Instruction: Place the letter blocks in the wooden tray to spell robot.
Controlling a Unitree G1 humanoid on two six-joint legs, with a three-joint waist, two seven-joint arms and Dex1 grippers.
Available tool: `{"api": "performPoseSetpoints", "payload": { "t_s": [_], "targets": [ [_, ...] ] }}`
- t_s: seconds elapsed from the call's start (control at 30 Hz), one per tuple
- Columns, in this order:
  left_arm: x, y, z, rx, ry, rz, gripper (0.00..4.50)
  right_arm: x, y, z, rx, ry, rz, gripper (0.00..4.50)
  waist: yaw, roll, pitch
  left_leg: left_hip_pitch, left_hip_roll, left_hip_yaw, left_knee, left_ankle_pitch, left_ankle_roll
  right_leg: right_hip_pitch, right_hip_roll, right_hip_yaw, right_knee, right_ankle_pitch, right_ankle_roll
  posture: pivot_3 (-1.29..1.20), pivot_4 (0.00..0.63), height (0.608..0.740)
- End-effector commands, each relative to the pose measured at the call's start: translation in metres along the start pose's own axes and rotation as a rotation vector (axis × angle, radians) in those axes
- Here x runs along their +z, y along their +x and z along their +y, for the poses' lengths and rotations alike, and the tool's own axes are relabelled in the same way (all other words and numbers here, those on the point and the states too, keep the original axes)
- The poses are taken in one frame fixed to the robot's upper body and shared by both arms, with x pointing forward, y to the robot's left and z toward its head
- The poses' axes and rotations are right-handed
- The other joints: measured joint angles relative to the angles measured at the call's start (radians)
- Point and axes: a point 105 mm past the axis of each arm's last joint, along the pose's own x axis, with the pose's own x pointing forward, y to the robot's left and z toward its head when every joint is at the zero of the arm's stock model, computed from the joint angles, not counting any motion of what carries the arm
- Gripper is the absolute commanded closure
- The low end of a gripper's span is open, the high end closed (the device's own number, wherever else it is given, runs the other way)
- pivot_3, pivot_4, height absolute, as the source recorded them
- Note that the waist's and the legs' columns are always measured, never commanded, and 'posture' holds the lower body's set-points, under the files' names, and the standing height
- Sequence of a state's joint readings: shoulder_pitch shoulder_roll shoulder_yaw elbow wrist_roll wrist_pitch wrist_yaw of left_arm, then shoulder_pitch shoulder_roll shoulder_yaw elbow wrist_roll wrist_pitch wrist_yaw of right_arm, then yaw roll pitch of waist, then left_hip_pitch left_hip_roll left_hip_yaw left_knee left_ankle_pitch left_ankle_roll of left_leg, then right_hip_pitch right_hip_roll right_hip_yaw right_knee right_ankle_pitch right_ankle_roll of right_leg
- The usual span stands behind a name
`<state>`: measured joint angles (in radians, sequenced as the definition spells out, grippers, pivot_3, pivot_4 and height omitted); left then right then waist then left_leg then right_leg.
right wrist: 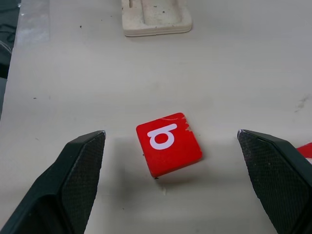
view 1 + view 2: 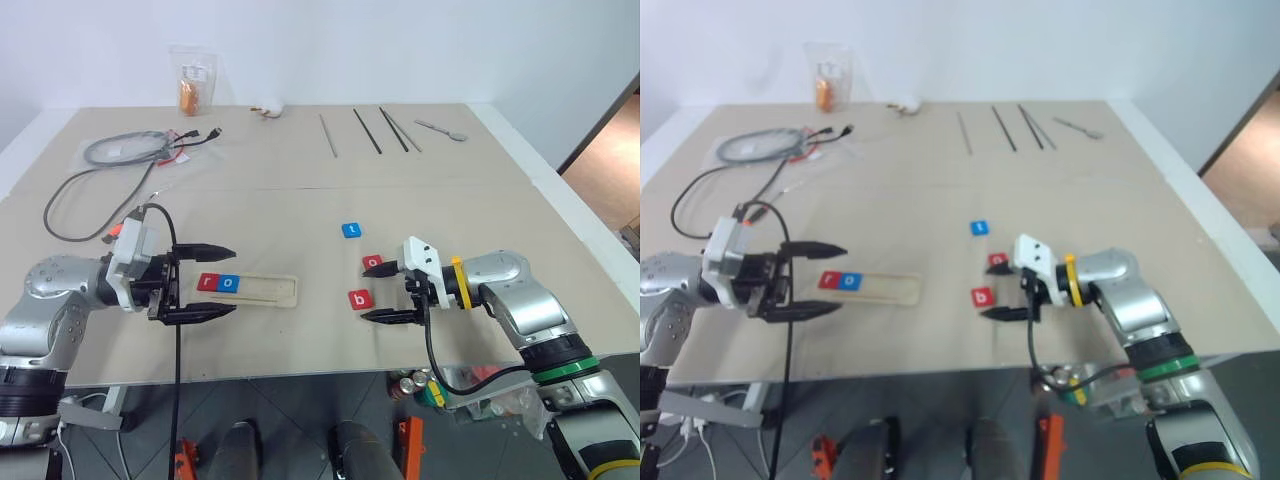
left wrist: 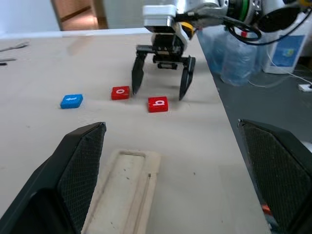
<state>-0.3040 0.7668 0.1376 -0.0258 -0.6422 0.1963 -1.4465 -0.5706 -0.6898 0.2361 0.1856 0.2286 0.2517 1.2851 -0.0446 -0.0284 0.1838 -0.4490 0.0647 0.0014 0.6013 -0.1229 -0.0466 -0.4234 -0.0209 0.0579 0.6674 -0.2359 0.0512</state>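
With its fingers spread wide, the right gripper (image 2: 392, 293) is being positioned around the b block (image 1: 168, 144), lying flat between them, and a skewed closure risks the neighbouring o block (image 2: 372, 262) being knocked.

Left hand (image 2: 200, 283) and right hand (image 2: 383, 293) point toward each other, fingers spread wide.

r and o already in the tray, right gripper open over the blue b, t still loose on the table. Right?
Wrong on one point: the b block is red, not blue, as the right wrist view shows. The rest holds: r and o sit in the wooden tray, the right gripper is open over the b, and the t lies loose.
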Motion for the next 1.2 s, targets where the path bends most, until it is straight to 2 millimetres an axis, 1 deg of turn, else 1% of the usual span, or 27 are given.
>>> {"api": "performPoseSetpoints", "payload": {
  "t_s": [0.03,0.23,0.33,0.37,0.6,0.73,0.87,1.07,1.2],
  "targets": [
    [0.008,-0.005,-0.005,-0.003,0.047,0.009,0.03,0.004,0.000,0.000,0.010,-0.025,-0.013,0.00,0.000,0.000,0.000,0.000,0.000,0.000,0.000,0.000,0.000,0.000,0.000,0.000,0.000,0.000,0.000,0.00,0.150,0.740],
    [0.001,-0.009,-0.007,-0.016,0.066,0.061,0.03,-0.005,0.007,-0.007,-0.023,-0.021,0.001,0.00,0.000,0.000,0.000,0.000,0.000,0.000,0.000,0.000,0.000,0.000,0.000,0.000,0.000,0.001,-0.001,0.00,0.150,0.740],
    [-0.001,-0.009,-0.009,-0.028,0.079,0.071,0.03,-0.008,0.009,-0.008,-0.029,-0.018,0.001,0.00,0.000,0.000,0.000,0.001,0.000,0.000,0.000,0.000,0.000,0.000,0.000,0.000,0.000,0.001,-0.001,0.00,0.150,0.740],
    [-0.002,-0.008,-0.009,-0.033,0.081,0.075,0.00,-0.009,0.009,-0.008,-0.033,-0.016,0.000,0.26,0.000,0.000,0.000,0.001,0.000,0.000,0.000,0.000,0.000,0.000,0.000,0.000,0.000,0.001,-0.001,0.00,0.150,0.740],
    [-0.004,-0.009,-0.008,-0.029,0.085,0.081,0.00,-0.014,0.009,-0.009,-0.060,-0.014,0.004,0.26,-0.001,0.000,0.000,0.003,0.000,0.000,0.000,0.000,0.000,0.001,0.000,0.000,0.000,0.002,-0.003,0.00,0.150,0.740],
    [-0.007,-0.012,-0.004,-0.012,0.078,0.092,0.00,-0.015,0.007,-0.006,-0.045,0.003,-0.001,0.26,0.000,-0.001,0.000,0.004,0.000,0.000,0.000,0.000,0.000,0.001,0.000,0.000,0.000,0.003,-0.004,0.00,0.150,0.740],
    [-0.009,-0.014,-0.004,-0.002,0.070,0.095,0.00,-0.011,0.002,-0.006,-0.042,0.024,-0.019,0.26,0.000,-0.001,0.000,0.004,0.000,0.000,0.000,0.000,0.000,0.001,0.000,0.000,0.000,0.003,-0.004,0.00,0.150,0.740],
    [-0.014,-0.015,-0.006,0.017,0.054,0.096,0.00,-0.004,-0.007,-0.014,-0.124,0.092,-0.105,0.26,0.000,-0.001,0.000,0.004,0.000,0.000,0.000,0.000,0.000,0.001,0.000,0.000,0.000,0.002,-0.003,0.00,0.150,0.740],
    [-0.014,-0.016,-0.006,0.030,0.052,0.090,0.00,-0.005,-0.010,-0.011,-0.166,0.101,-0.118,0.26,0.000,-0.001,0.000,0.004,0.000,0.001,-0.001,0.000,0.000,0.001,-0.001,0.000,0.000,0.002,-0.003,0.00,0.150,0.740]
  ]
}}
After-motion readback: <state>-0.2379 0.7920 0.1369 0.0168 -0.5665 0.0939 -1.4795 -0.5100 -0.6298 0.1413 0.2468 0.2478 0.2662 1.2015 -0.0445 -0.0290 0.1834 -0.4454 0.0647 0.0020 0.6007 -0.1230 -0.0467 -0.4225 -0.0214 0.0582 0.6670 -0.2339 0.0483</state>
